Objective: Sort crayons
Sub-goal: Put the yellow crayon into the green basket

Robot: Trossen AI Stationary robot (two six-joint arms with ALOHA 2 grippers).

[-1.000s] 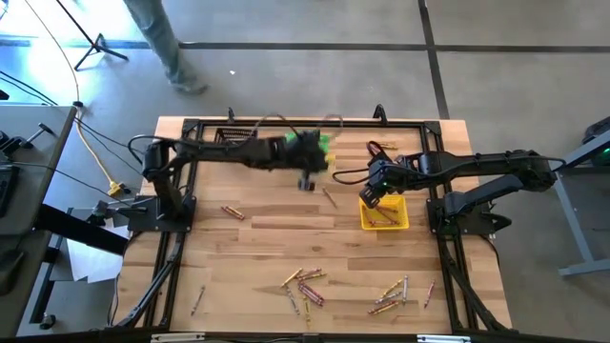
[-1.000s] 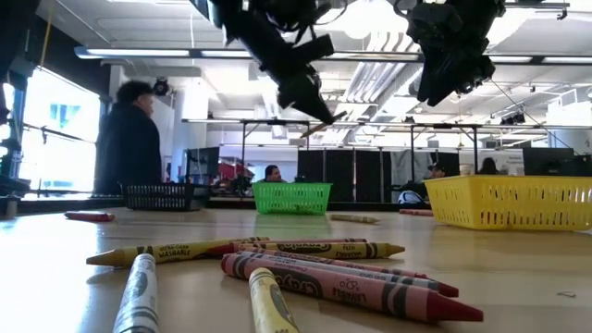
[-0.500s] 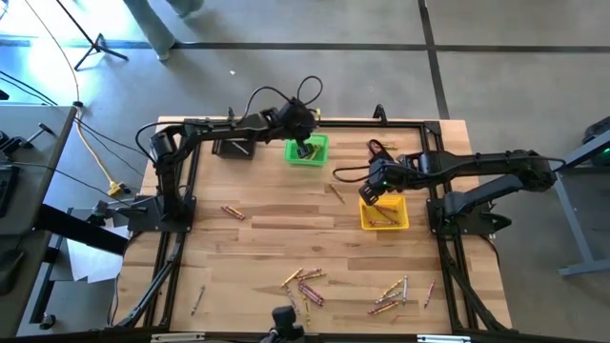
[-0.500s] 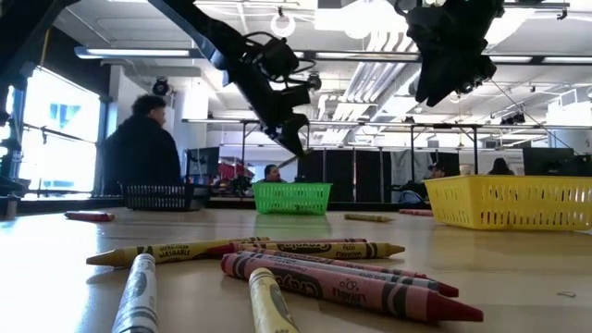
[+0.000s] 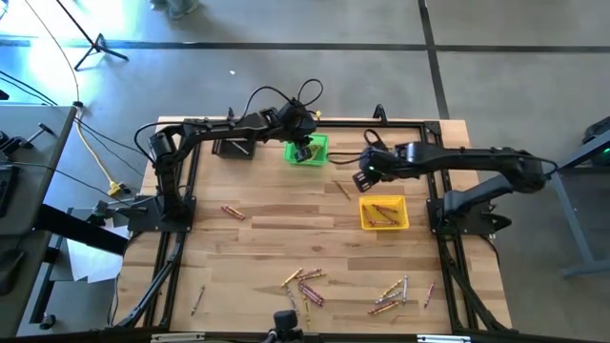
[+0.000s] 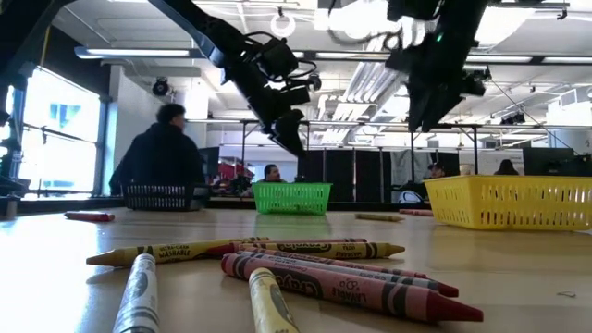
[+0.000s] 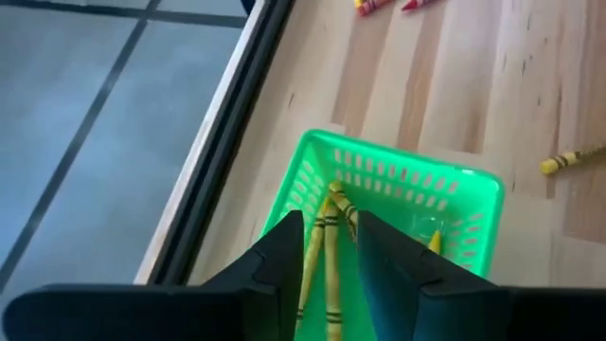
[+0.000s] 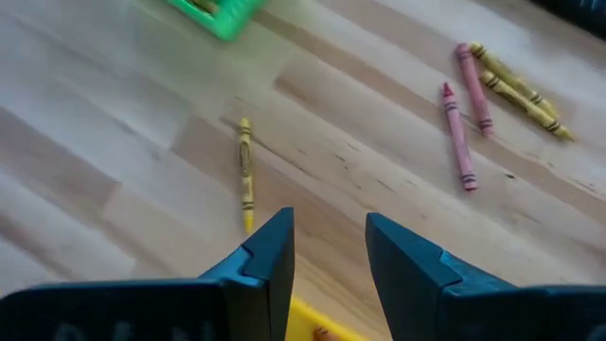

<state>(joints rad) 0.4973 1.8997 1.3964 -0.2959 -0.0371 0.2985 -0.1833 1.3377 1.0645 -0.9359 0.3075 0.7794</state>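
Overhead, the left gripper [image 5: 303,151] is hanging over the green bin [image 5: 315,151] at the table's twelve o'clock edge, and the right gripper [image 5: 363,178] is hovering between that bin and the yellow bin [image 5: 384,213]. One black bin [image 5: 233,148] is sitting at eleven o'clock, so three bins in all. Loose crayons are lying in two clusters, one [image 5: 301,285] at six o'clock and one [image 5: 393,293] at five o'clock; the exact count is too fine to tell.

Down at table level, at least six crayons [image 6: 314,262] are lying in the foreground, and a person [image 6: 159,153] is standing in the room behind.

Through the left wrist camera, the left fingers [image 7: 284,260] are standing apart and empty above the green bin [image 7: 473,204], where at least three yellowish crayons [image 7: 327,237] are resting.

Through the right wrist camera, the right fingers [image 8: 270,251] are spread and gripping nothing; one yellow crayon [image 8: 246,170] is lying on the wood just ahead, with four more [image 8: 488,85] farther off.
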